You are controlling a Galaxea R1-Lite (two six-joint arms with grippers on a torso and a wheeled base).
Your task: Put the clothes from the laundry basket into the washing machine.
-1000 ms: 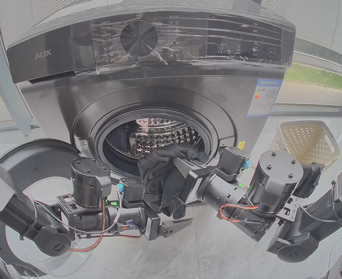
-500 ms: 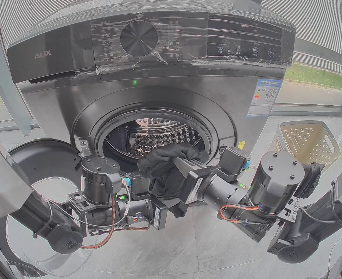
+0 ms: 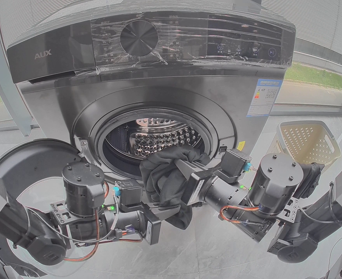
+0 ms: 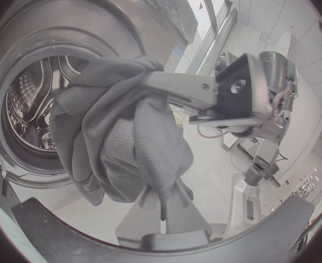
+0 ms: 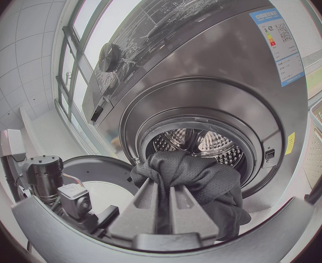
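Your right gripper [image 5: 163, 187] and left gripper [image 4: 163, 198] both clench the soft, floppy black garment [image 3: 163, 175] (light too), so grab bunched folds.

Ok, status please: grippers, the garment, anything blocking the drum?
Right gripper shut on black garment, held before the drum mouth. Left gripper shut on its lower end. Door swung open, nothing blocking.

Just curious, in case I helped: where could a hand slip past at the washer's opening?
Open: the upper drum mouth above the dark garment, and the bare floor below the garment. Crowded: the mouth's lower edge, where the right gripper and left gripper both clamp the garment.
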